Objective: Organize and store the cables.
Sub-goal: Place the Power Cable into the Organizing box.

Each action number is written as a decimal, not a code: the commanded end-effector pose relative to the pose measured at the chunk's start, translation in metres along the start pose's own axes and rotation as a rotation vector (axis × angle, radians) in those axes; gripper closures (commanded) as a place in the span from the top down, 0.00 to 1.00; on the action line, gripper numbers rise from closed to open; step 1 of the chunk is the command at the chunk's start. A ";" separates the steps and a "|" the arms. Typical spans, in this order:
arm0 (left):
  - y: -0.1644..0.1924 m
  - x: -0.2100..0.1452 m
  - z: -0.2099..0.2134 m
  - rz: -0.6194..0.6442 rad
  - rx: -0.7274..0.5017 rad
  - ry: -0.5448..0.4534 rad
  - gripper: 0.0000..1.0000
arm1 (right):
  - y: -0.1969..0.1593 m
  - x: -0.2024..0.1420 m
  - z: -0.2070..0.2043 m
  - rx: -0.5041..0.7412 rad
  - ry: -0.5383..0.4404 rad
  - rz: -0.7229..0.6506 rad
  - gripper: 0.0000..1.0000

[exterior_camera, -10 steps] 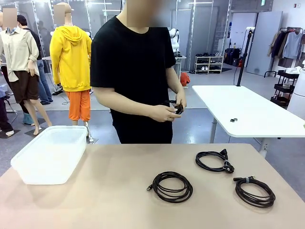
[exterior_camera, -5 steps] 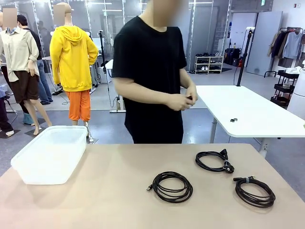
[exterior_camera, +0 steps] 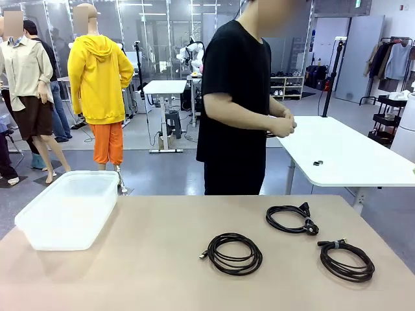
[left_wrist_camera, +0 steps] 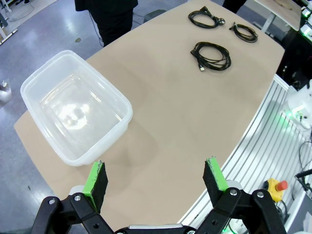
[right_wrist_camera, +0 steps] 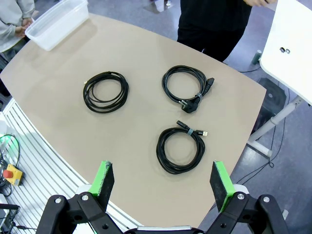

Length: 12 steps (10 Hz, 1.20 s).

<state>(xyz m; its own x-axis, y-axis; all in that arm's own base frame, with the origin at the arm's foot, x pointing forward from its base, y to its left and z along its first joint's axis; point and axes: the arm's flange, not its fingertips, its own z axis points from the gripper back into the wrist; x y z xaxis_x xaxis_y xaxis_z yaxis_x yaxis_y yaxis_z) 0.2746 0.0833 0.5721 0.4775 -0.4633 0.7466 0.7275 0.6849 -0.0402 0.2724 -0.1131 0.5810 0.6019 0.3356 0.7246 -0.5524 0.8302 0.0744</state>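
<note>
Three thin black coiled cables [exterior_camera: 235,254], right side of the tan tabletop [exterior_camera: 155,259]: likely light, floppy, so you pinch across bundled strands; left gripper [left_wrist_camera: 156,178] and right gripper [right_wrist_camera: 163,183] gape empty.

matt table, shiny tub, rubbery cords

the table [exterior_camera: 142,272] top is smooth matt beige, laminate i think, no shine. the tub [left_wrist_camera: 73,107] is smooth translucent whitish plastic with glare on its floor. the cables [right_wrist_camera: 123,92] have black rubbery sheathing, dull satin, and one has a chunky moulded plastic plug [right_wrist_camera: 190,105]. the green pads [left_wrist_camera: 96,176] on the left gripper [left_wrist_camera: 155,170] look like soft rubber, maybe foam, hard to tell. the person's black tee [exterior_camera: 233,97] is plain matt cloth.
</note>
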 end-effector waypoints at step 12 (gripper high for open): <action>0.000 0.001 -0.001 -0.006 -0.005 0.000 1.00 | -0.040 0.127 -0.174 -0.201 0.449 -0.408 1.00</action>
<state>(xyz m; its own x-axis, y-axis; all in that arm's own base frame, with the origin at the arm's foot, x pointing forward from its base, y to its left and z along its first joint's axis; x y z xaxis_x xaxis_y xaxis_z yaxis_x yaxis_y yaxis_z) 0.2749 0.0829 0.5716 0.4799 -0.4645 0.7443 0.7266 0.6859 -0.0404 0.4714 -0.0310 0.5448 0.9348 0.1152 0.3359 -0.1706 0.9753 0.1404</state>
